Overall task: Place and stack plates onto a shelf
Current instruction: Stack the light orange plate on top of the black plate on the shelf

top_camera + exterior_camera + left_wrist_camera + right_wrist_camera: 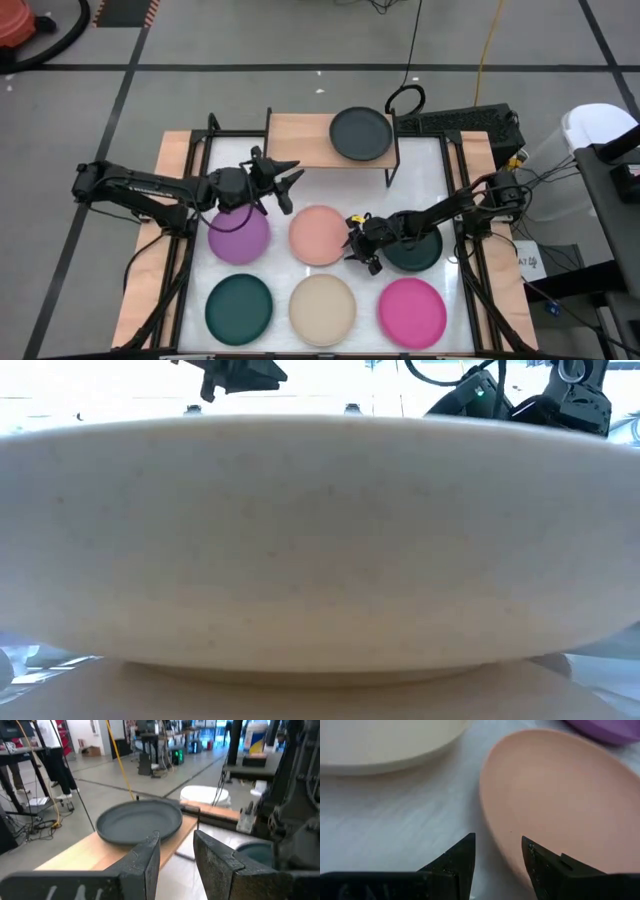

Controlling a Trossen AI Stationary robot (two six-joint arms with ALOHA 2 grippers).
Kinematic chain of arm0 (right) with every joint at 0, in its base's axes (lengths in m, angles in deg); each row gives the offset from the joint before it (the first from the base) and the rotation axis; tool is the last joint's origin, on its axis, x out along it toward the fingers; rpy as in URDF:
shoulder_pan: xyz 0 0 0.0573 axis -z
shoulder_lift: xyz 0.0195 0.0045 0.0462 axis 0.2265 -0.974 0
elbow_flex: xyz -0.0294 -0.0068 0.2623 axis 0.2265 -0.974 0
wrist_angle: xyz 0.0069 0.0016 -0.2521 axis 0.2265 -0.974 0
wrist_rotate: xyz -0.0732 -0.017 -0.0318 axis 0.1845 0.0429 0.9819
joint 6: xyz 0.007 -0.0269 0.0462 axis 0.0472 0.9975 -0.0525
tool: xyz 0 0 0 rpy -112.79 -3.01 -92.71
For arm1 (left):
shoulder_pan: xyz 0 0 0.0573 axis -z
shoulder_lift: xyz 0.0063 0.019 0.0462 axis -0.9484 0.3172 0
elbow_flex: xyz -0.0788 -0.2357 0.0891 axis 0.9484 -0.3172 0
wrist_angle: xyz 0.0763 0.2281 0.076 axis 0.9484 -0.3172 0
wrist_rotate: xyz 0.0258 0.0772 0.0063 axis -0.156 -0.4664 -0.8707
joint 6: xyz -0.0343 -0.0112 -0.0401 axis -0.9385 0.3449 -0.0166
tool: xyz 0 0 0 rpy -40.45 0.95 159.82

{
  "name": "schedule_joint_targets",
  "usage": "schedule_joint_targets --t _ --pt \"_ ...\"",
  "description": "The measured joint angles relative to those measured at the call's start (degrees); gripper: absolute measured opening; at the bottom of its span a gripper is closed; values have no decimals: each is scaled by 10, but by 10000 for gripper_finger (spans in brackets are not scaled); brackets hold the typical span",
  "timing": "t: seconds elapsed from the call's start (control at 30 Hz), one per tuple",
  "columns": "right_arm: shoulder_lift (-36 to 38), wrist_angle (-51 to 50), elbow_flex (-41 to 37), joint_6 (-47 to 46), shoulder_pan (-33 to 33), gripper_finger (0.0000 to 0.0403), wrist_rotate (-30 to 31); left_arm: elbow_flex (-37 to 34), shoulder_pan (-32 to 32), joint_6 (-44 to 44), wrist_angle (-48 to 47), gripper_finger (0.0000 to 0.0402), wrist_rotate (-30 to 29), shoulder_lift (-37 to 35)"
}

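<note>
On the white table [320, 215], six plates wait; one dark grey plate [361, 133] sits on the shelf [300, 140] at upper centre. My right gripper [498, 851], fingers parted and empty, nears the salmon plate [318, 235]: next I must straddle its rim. My left gripper [285, 180] hovers unclenched mid-left.

The shelf [305, 140] at the far edge of the table [440, 165] is bare on its left half; a dark grey plate [361, 134] fills the right half. The left gripper [282, 180], fingers parted and empty, hangs just near of that bare half. Six plates crowd the tabletop with only narrow white strips between them. The right gripper [354, 240], fingers parted, sits low in the strip between the salmon plate [319, 235] and a dark teal plate [418, 250], which its arm crosses.
</note>
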Motion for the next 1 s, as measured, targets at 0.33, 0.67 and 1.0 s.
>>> schedule_joint_targets --t 0.33,0.67,1.0 --pt "-10 11 0 0 0 109 25 0 -3 -2 3 124 0 23" --pt "-5 9 0 -11 0 6 27 0 -3 -13 11 124 0 23" --pt "146 -55 -1 -30 -28 2 25 1 -1 -25 38 124 0 7"
